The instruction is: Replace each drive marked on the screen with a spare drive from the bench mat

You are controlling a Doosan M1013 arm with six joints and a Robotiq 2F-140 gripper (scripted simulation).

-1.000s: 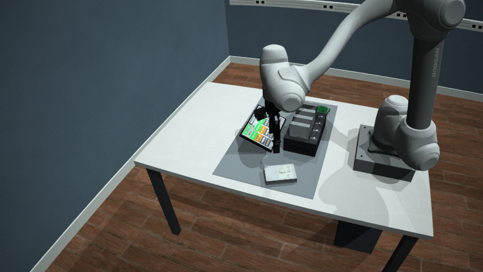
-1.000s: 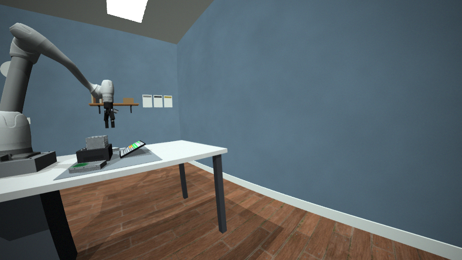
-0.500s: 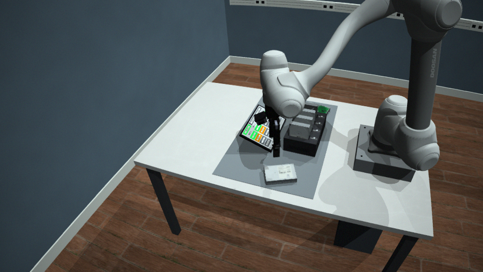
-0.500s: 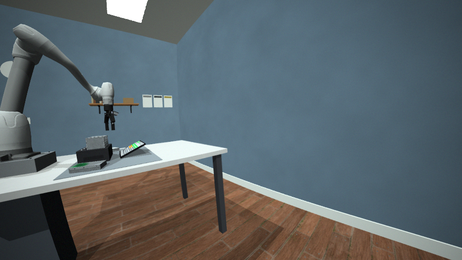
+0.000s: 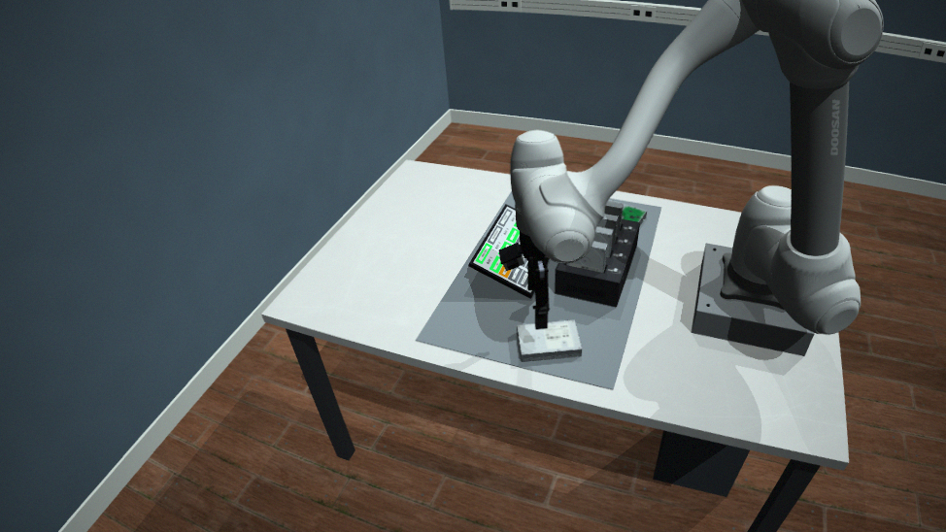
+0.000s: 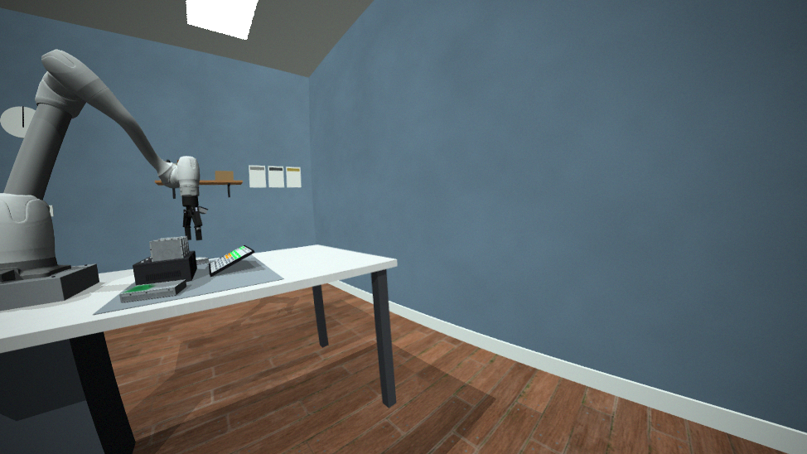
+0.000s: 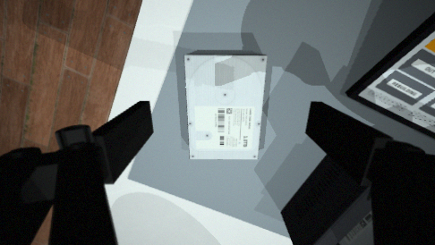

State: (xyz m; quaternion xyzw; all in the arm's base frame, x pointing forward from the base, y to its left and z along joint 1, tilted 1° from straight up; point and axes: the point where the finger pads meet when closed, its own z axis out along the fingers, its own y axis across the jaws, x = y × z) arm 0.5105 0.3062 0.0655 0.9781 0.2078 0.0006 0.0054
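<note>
The white and grey six-joint arm [image 5: 819, 172] [image 6: 42, 141] arches over the bench, its wrist bent so the tool points down. The black rectangular drive dock [image 5: 585, 284] [image 6: 163, 272] holds upright grey drives. The black two-finger gripper [image 5: 541, 309] [image 6: 193, 234] [image 7: 229, 117] is wide open, holding nothing, above the silver rectangular metal drive [image 5: 561, 343] [image 7: 225, 82]. This drive lies flat on the grey mat [image 5: 462, 330] [image 6: 248, 279] [image 7: 179, 174], at seven o'clock from the dock in the top view; its white label and corner screws face up.

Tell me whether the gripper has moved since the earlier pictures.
Yes: down. In the exterior view, the gripper now hangs lower, its fingertips nearer the level of the dock.
</note>
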